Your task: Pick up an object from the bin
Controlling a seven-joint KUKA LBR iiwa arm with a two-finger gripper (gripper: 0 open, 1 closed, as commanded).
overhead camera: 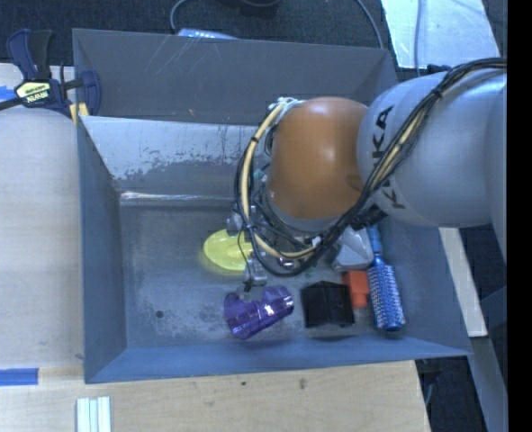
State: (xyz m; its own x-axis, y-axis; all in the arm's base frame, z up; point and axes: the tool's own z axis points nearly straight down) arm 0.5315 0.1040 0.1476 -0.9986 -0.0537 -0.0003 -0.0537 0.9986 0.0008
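My gripper point(250, 275) reaches down near the front middle of the bin, mostly hidden under the arm's wrist. Its tip stands just above a translucent purple object point(258, 312) lying by the front wall. It is right beside the right edge of a round yellow object point(220, 250). I cannot make out whether it touches either of them. A black block point(327, 305) lies a little to the right of the purple object.
A blue bristly roller brush point(387, 296) lies along the right wall with a small orange piece point(357, 288) beside it. A pale grey thing point(351, 256) shows partly under the arm. The arm and its cables cover the bin's back right.
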